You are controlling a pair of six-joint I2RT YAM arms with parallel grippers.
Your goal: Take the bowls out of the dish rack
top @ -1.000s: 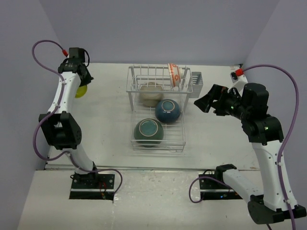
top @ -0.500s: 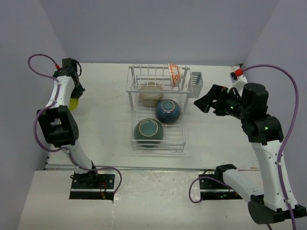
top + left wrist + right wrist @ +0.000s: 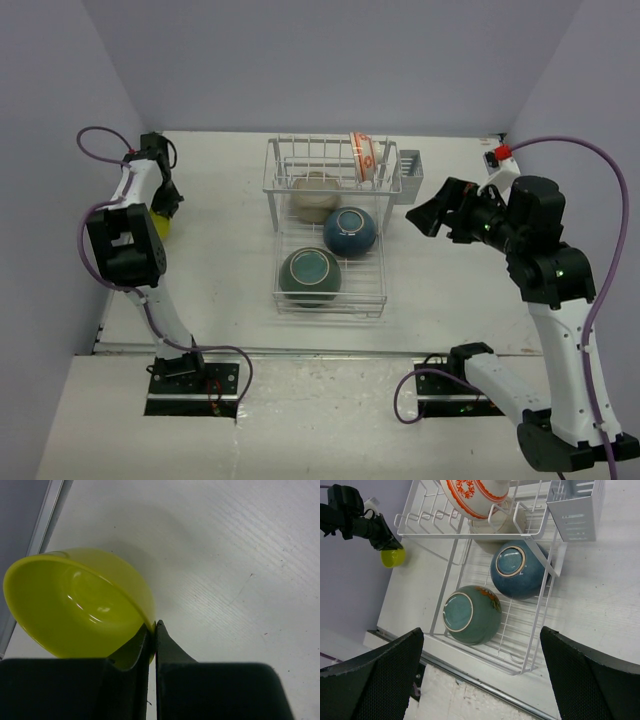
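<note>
Precariously, the left tool (image 3: 154, 626) pinches the rim of the tilted yellow-green bowl (image 3: 75, 605), so release could roll it; right tool (image 3: 437, 213) gapes.

Your left arm (image 3: 125, 250) reaches far left, fingers (image 3: 172, 652) pinching the yellow bowl (image 3: 65, 605) rim; your right arm (image 3: 545, 265) hovers, fingers (image 3: 370, 680) spread wide.

we see a glossy yellow-green bowl (image 3: 75, 605). the wire rack (image 3: 330, 300) is white, its caddy (image 3: 575, 510) grey. one dark teal bowl (image 3: 470, 615) carries an orange-red motif; the dark blue bowl (image 3: 520, 570) has a cream foot ring; the beige bowl (image 3: 314, 197) is plain; the white bowl (image 3: 475, 495) bears orange-red patterning.
</note>
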